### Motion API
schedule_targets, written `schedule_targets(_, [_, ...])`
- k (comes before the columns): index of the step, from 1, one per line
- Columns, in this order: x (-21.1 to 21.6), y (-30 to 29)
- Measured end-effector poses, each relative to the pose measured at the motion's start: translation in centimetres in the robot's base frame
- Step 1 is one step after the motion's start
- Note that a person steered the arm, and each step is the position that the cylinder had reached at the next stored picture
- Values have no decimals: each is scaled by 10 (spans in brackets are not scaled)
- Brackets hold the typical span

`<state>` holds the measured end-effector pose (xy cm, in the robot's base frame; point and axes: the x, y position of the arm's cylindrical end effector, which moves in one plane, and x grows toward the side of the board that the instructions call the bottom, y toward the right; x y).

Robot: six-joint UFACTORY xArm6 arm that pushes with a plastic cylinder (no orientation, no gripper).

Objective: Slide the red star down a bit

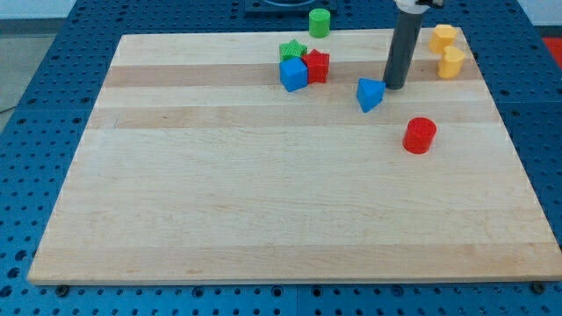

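The red star [317, 66] lies near the view's top centre of the wooden board [263, 193]. It touches a blue cube [293, 75] on its left, and a green star [291, 50] sits just above and to the left. My tip [393, 86] rests on the board well to the right of the red star, right next to a blue triangular block [370, 94].
A green cylinder [319, 22] stands at the board's top edge. A red cylinder [420, 135] lies below and right of my tip. Two yellow blocks [443, 38] [451, 62] sit at the top right corner.
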<state>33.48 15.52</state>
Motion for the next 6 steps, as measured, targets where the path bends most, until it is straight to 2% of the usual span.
schedule_targets(1, [41, -1])
schedule_targets(2, [20, -2])
schedule_targets(3, [-142, -4])
schedule_targets(5, [-143, -8])
schedule_targets(6, [-112, -53])
